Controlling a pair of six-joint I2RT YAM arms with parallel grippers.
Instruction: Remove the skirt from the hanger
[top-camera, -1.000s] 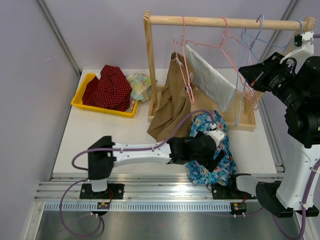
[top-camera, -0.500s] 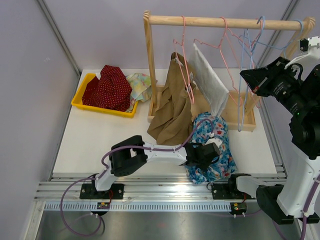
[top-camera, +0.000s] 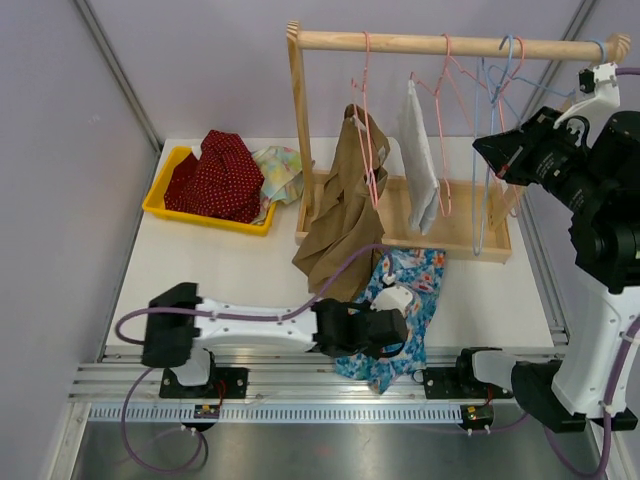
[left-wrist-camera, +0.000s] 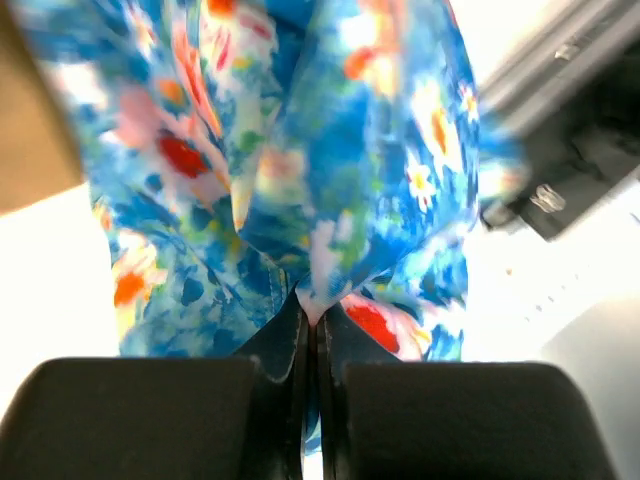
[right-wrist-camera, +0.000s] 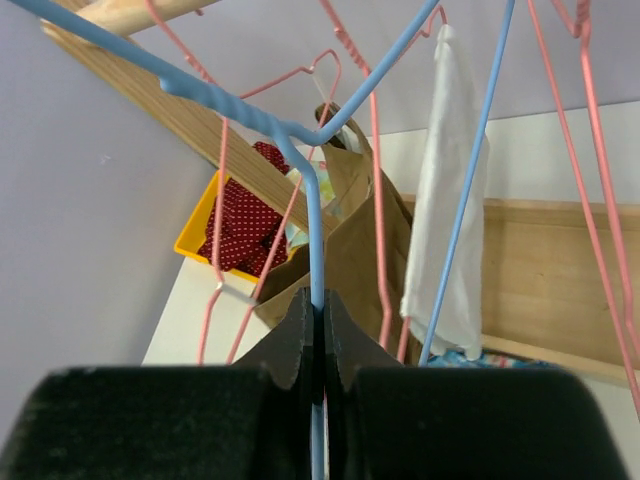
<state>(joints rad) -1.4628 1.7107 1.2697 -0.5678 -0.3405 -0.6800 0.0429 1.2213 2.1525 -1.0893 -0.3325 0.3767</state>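
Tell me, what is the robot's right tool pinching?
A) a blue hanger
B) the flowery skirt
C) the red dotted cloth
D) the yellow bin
A: in the right wrist view the right tool is shut on the thin wire of the blue hanger, while the flowery skirt is pinched by the left tool.

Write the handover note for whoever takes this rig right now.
Left gripper: shut on the floral skirt, pinching a fold near the front edge of the table.
Right gripper: shut on the blue hanger, which hangs bare on the wooden rail.
Done: the skirt is off the hanger and lies on the table.
Left: release the skirt, let go of the hanger, pull both arms back.
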